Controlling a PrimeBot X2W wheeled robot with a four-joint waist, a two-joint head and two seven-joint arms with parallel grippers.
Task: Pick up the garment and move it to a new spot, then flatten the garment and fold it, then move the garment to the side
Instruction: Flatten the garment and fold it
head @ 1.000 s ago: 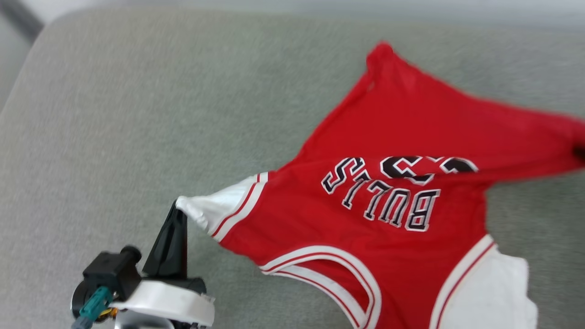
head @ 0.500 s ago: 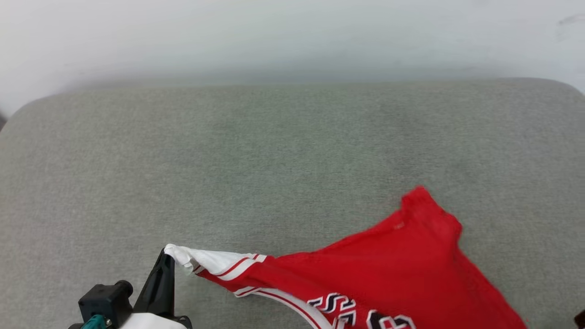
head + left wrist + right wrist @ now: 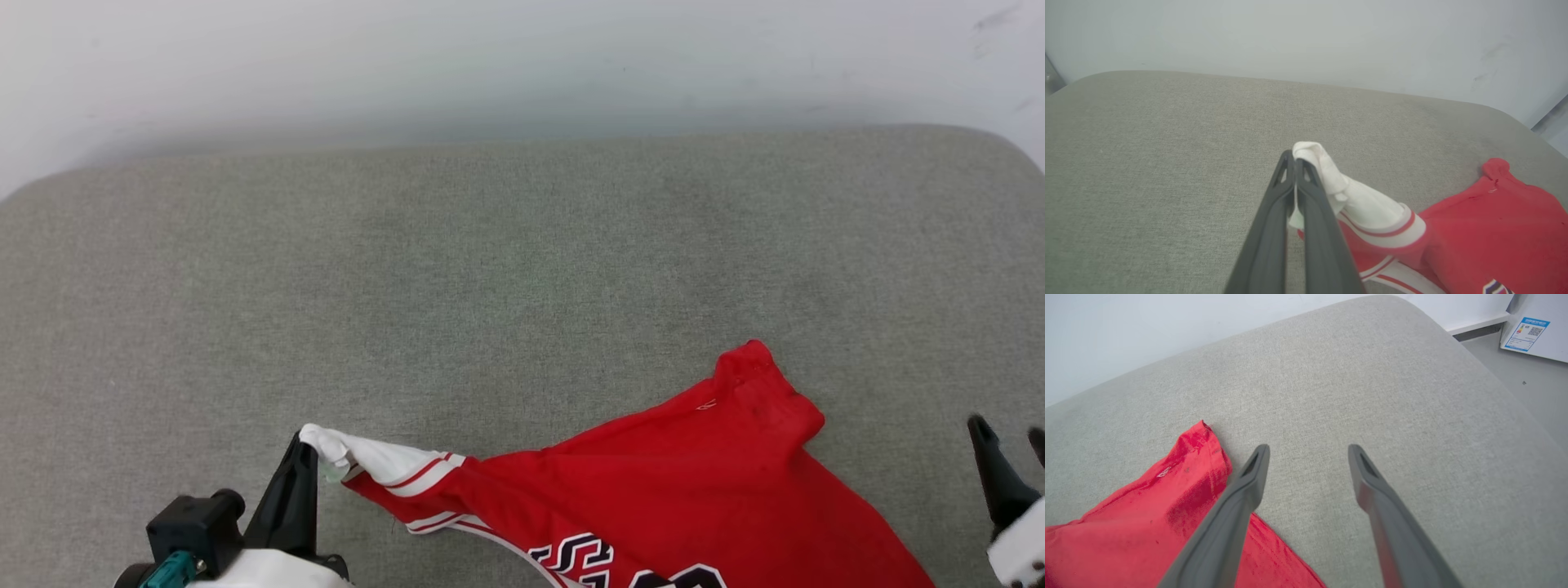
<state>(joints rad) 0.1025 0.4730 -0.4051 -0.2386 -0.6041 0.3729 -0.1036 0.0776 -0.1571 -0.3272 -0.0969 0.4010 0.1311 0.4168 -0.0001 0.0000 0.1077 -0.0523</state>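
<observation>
Head view: my left pincer (image 3: 306, 447) sits at the lower left, its two dark fingers pressed together on the tip of the white sleeve (image 3: 384, 461) of the garment (image 3: 694, 490). The sleeve is drawn out to a point toward that pincer, with red-and-white striped trim just behind it. The rest of the red garment lies on the grey cushion (image 3: 490, 286) in the lower right of the view and runs off the bottom edge, where I can make out the tops of black, white-outlined lettering (image 3: 571, 555). One red corner (image 3: 759, 367) points toward the far side of the cushion. My right pincer (image 3: 1008, 441) is at the right edge, fingers apart, clear of the cloth and near that corner.

The left wrist view confirms the clamp: a sliver of white cloth shows between the closed fingers, and the sleeve bunches beside the tips. In the right wrist view the fingers stand wide over bare cushion and hold nothing, with red fabric showing behind the finger on that view's left. A pale wall (image 3: 490, 65) rises behind the cushion.
</observation>
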